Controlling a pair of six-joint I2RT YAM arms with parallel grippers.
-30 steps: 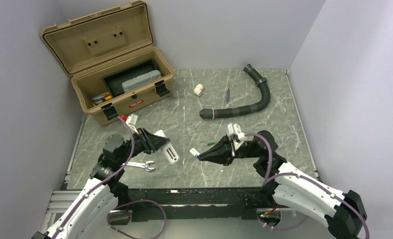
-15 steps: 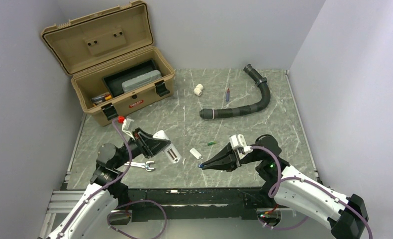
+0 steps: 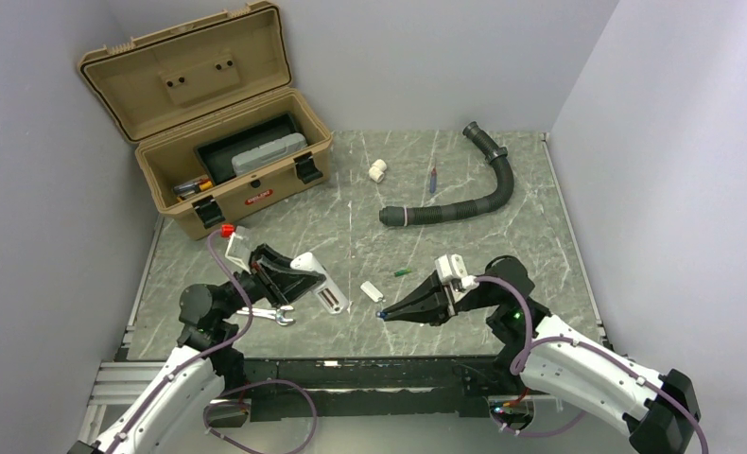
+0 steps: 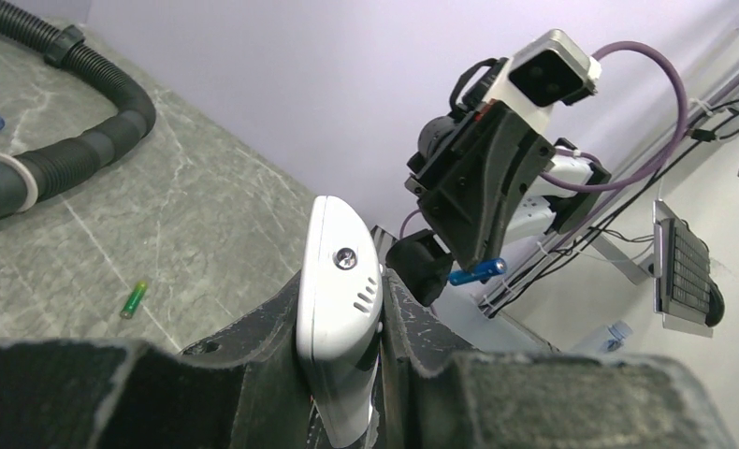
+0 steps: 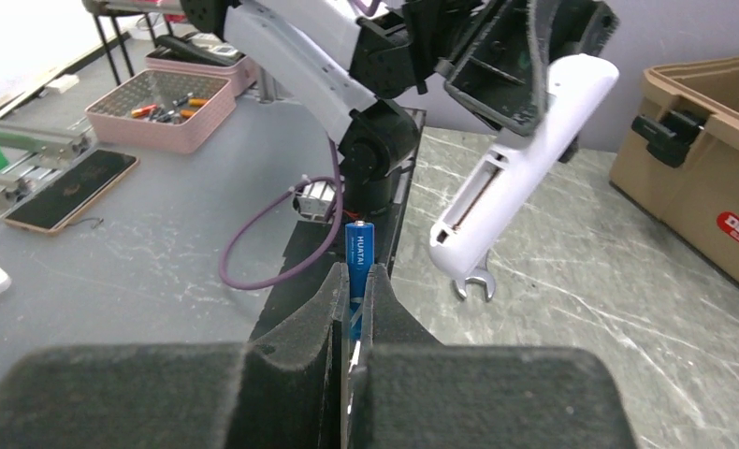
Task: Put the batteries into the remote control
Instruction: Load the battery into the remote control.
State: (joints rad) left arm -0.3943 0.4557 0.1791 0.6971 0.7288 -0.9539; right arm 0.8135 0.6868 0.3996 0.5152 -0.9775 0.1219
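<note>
My left gripper [image 3: 299, 280] is shut on the white remote control [image 3: 321, 287] and holds it tilted above the table, its open battery slot showing in the right wrist view [image 5: 520, 159]. In the left wrist view the remote [image 4: 340, 299] sits clamped between my fingers. My right gripper [image 3: 389, 313] is shut on the blue battery [image 5: 357, 262], which sticks out past the fingertips; it also shows in the top view [image 3: 380, 315] and the left wrist view [image 4: 475, 272]. The battery is to the right of the remote, apart from it. The green battery [image 3: 403, 272] lies on the table.
A small white cover piece [image 3: 372, 290] lies between the grippers. A wrench [image 3: 270, 315] lies under the left gripper. An open tan toolbox [image 3: 228, 156] stands back left. A black corrugated hose [image 3: 464, 199], a white pipe fitting [image 3: 377, 170] and a red-and-blue stick [image 3: 433, 179] lie at the back.
My right gripper drew back toward me with the blue battery. My left arm raised the remote a little and turned it.
</note>
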